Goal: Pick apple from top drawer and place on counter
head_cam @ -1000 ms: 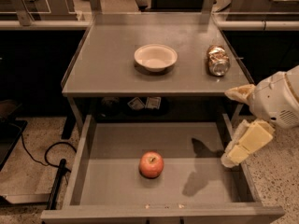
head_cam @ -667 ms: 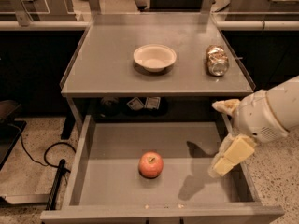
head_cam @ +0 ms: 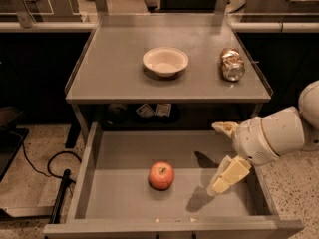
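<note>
A view looks down from above on a grey metal surface (head_cam: 114, 59) with a raised rim, and on a wide, shallow drawer (head_cam: 89, 168) pulled fully open beneath it, toward the viewer. A small red-orange apple (head_cam: 161, 175) with a short stem sits on the drawer floor, slightly left of centre and about midway between the back and the front lip, with nothing touching it. A white robot arm (head_cam: 271, 136) reaches in from the right edge, ending in a claw (head_cam: 214, 157) with two pale yellow fingers (head_cam: 228, 176). The fingers are spread wide apart and hold nothing; one points left at about the height of the drawer's back edge, and the other angles down over the drawer floor, casting a dark shadow there. Compared with a second ago, the claw has swung left from over the drawer's right wall and dropped lower, so it now hangs inside the drawer's right half, nearer the apple but clearly apart from it. The apple has not moved. This looks like the approach stage: the pick has not begun, and the claw probably needs to travel further left and lower until its fingers straddle the fruit. On the surface above, a white bowl (head_cam: 165, 61) sits near the middle and a shiny crumpled can (head_cam: 232, 63) lies near the right rim, leaving bare space on the left for setting the apple down. A black cable (head_cam: 50, 163) trails across the speckled floor at left.
</note>
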Robot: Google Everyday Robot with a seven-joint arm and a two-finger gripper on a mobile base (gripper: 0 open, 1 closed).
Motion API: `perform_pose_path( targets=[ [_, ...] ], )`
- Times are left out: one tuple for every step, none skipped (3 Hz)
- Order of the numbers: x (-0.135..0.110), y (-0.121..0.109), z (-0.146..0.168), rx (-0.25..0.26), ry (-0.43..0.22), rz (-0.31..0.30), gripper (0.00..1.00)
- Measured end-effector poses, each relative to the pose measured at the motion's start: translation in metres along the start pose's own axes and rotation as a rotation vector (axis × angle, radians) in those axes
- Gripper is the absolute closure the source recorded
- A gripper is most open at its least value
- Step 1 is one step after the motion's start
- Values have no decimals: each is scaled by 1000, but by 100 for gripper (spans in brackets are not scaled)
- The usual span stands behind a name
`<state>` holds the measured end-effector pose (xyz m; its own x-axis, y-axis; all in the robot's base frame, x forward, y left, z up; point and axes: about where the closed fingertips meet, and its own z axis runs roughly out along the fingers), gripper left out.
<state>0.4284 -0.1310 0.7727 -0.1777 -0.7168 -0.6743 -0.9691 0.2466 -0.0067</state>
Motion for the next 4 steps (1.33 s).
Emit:
perform_pose_path(
  targets=[
    [0,0,0,0,0,0,0],
    [-1,0,27,12,-33,7,0],
    [-17,-11,100,57,-133,-30,0],
    [-17,-12,102,63,-135,-31,0]
  ],
)
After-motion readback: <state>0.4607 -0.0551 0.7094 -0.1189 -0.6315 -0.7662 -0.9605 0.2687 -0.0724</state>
